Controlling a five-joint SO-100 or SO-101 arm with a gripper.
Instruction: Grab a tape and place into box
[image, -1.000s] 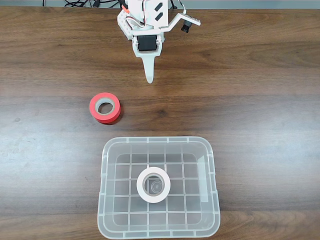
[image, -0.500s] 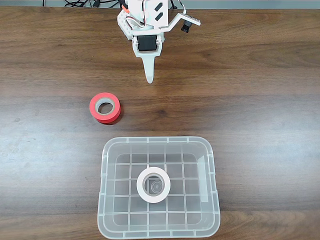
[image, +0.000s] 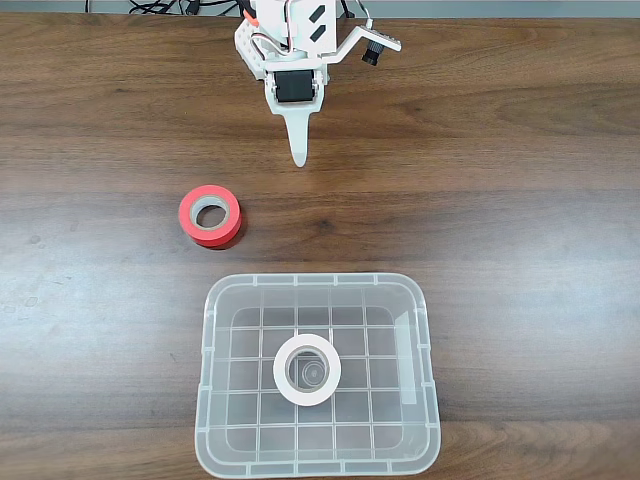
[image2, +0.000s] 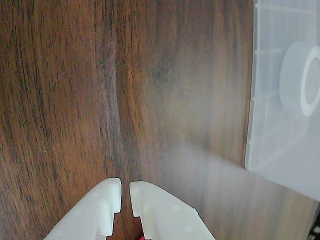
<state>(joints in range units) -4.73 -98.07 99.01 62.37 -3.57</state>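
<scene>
Nothing moved, tape (image: 307, 369) inside box (image: 212, 400)

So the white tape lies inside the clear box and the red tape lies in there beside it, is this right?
Not quite. The fixed view shows the white tape inside the clear box, but the red tape lies on the table, outside the box.

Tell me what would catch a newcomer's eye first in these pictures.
Probably the red-orange tape roll lying alone on the dark wooden table, up and left of the box. Next, the white tape lying flat in the box's middle. The gripper sits near the table's far edge, fingers nearly together, holding nothing.
</scene>
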